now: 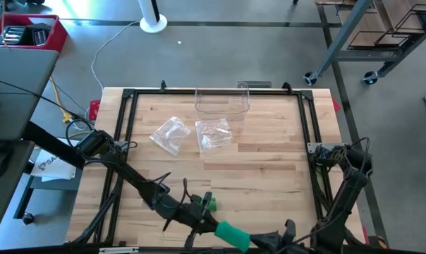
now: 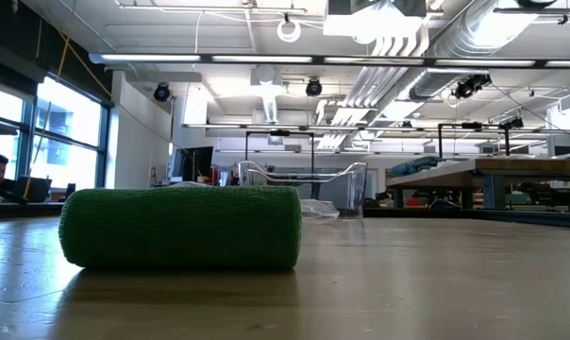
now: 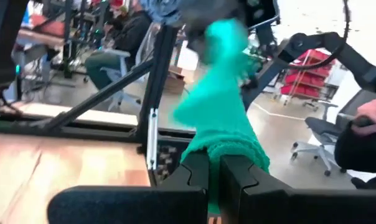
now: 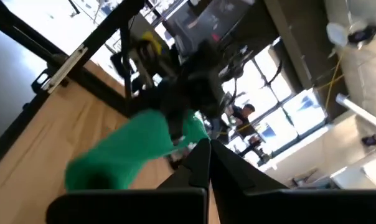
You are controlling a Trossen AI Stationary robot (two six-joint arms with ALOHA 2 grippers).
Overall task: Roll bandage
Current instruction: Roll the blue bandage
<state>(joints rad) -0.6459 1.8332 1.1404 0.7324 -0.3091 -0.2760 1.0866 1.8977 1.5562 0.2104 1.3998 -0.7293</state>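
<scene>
Bandage mostly rolled, by my reading: in the low view it lies on the table as a fat green cylinder, wraps neat, no loose length trailing across the wood that I can see. From above it sits behind the left gripper. Left gripper is raised well above the table, and in the left wrist view its fingers are pinched together on a separate piece of green fabric, which runs up and away from the fingers. Right gripper comes in from the other end; its fingers are closed tight too, with the tip at or just beside that piece's end in the right wrist view. I cannot tell whether it has fabric pinched or only presses against the piece. So the bulk of the winding looks done; the arms are still handling the other piece in the air. Farther back on the table, untouched: a clear plastic bin at the far edge and two clear plastic bags just in front of it, well apart from the bandage. A person shows at the edge of the left wrist view, off the table.
</scene>
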